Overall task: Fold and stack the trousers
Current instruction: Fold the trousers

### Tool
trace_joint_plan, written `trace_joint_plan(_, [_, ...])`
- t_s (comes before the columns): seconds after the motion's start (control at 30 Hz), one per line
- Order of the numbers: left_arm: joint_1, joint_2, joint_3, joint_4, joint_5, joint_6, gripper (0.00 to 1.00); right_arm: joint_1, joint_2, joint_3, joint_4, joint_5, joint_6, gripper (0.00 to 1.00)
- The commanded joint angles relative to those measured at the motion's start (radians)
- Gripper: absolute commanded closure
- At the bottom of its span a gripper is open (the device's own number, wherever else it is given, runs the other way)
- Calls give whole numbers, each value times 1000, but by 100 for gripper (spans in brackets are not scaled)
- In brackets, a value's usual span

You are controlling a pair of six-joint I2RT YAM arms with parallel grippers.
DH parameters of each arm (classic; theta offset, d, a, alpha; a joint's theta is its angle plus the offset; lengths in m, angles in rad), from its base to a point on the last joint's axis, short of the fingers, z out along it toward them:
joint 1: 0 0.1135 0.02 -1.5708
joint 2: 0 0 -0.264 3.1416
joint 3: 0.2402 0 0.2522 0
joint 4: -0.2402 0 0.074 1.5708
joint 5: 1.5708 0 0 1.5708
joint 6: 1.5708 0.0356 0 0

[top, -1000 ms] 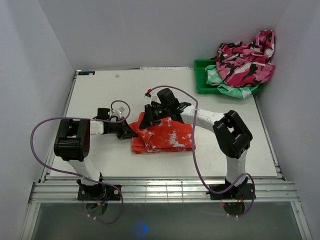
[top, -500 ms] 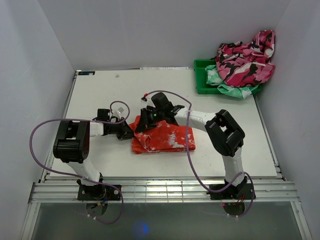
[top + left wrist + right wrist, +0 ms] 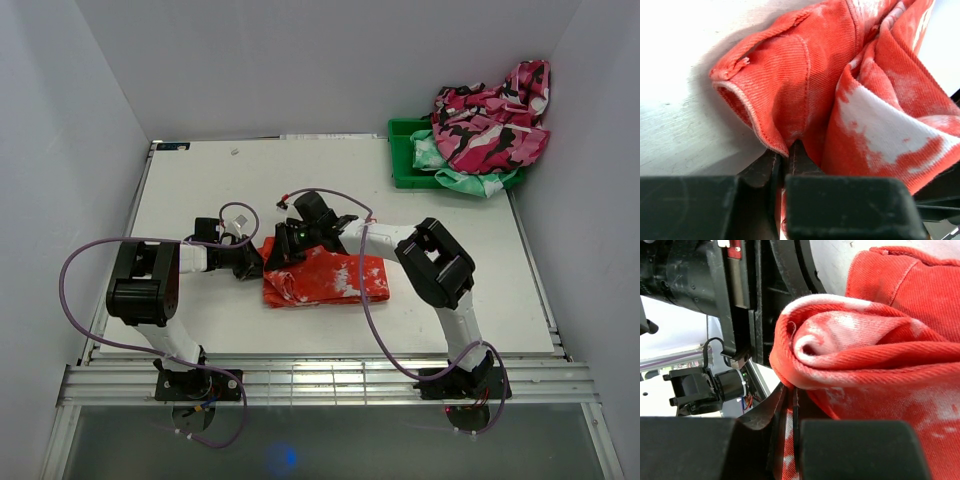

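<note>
Bright even light; blurred wrist foregrounds

White arm links [image 3: 172,338], black joints [image 3: 140,282], black grippers [image 3: 260,267], looping purple cables [image 3: 62,275].

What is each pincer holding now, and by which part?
Both hold the trousers. The left pincer pinches a hemmed edge at the folded bundle's left end; the right pincer pinches a fold of cloth at the same end.
</note>
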Motion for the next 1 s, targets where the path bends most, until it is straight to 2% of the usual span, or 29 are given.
trace_joint_plan(0.0, [-9, -37, -8, -8, -50, 7, 84, 20, -4, 24, 107, -52, 36, 92])
trace_joint_plan(0.03, [-8, -42, -1, -26, -55, 12, 80, 20, -9, 22, 116, -60, 36, 91])
trace_joint_plan(0.07, [-8, -45, 6, -40, -61, 25, 68, 20, -13, 23, 124, -66, 27, 85])
trace_joint_plan(0.1, [-6, -59, 12, -57, -67, 36, 64, 18, -30, 25, 130, -75, 15, 78])
trace_joint_plan(0.13, [-3, -67, 19, -100, -77, 48, 61, 18, -44, 31, 135, -93, -2, 63])
trace_joint_plan(0.17, [3, -76, 39, -127, -86, 67, 55, 17, -58, 34, 136, -104, -19, 54])
trace_joint_plan(0.2, [6, -94, 52, -161, -106, 103, 43, 12, -93, 39, 133, -115, -61, 47])
trace_joint_plan(0.23, [14, -105, 62, -227, -139, 122, 41, 9, -114, 42, 130, -132, -85, 41])
trace_joint_plan(0.27, [38, -116, 76, -249, -146, 139, 39, 6, -136, 42, 106, -135, -109, 31])
trace_joint_plan(0.33, [58, -154, 88, -316, -165, 176, 33, -6, -199, 48, 69, -150, -196, 29])
trace_joint_plan(0.37, [119, -168, 104, -333, -167, 188, 31, -12, -220, 47, 51, -155, -224, 27])
trace_joint_plan(0.47, [203, -225, 147, -416, -164, 231, 25, -71, -336, 28, -49, -181, -347, 19])
trace_joint_plan(0.57, [271, -280, 197, -497, -144, 312, 23, -130, -401, 5, -161, -196, -499, 14])
trace_joint_plan(0.67, [282, -353, 271, -542, -46, 427, 24, -258, -475, -59, -278, -237, -609, 14])
trace_joint_plan(0.7, [281, -373, 283, -545, 60, 443, 25, -328, -495, -88, -310, -250, -632, 15])
trace_joint_plan(0.73, [275, -395, 297, -545, 107, 450, 26, -365, -499, -101, -380, -283, -661, 17])
trace_joint_plan(0.77, [238, -413, 297, -545, 144, 454, 28, -394, -504, -116, -416, -294, -721, 23])
trace_joint_plan(0.83, [171, -453, 283, -543, 186, 443, 30, -468, -513, -173, -486, -329, -779, 30])
trace_joint_plan(0.87, [90, -461, 273, -540, 196, 435, 35, -482, -515, -190, -506, -333, -824, 33])
trace_joint_plan(0.97, [-65, -462, 215, -487, 216, 369, 46, -508, -507, -259, -511, -365, -832, 41])
